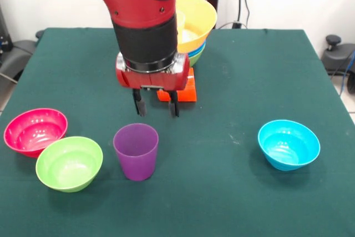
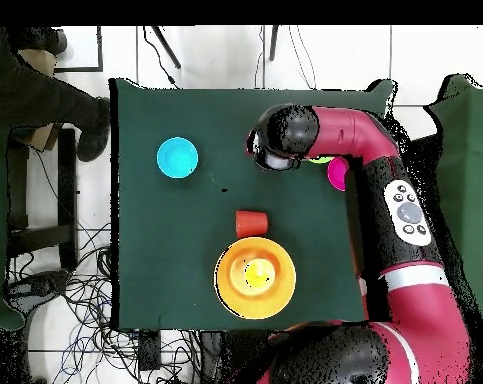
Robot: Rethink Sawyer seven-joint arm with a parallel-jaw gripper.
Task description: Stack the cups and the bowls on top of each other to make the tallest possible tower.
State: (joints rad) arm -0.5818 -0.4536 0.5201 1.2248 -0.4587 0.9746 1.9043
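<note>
3 small bowls ring the gripper [image 1: 156, 105]: pink [image 1: 35, 131] and green [image 1: 69, 163] to its front-left in the front view, light-blue [image 1: 289, 144] well off to the right across open cloth. Its fingers hang apart, empty, just above the upright purple cup [image 1: 136, 151]. An orange cup [image 1: 183, 88] lies behind, beside the tower [image 1: 195, 25].

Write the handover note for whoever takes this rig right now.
Gripper: open, empty, hanging just behind the purple cup.
Tower at the far side: orange-yellow bowl on top, blue and green rims under it, something yellow inside.
Orange-red cup lies on its side beside the tower.
Loose: pink-red bowl, green bowl, light-blue bowl.
Left: stack those five.
</note>
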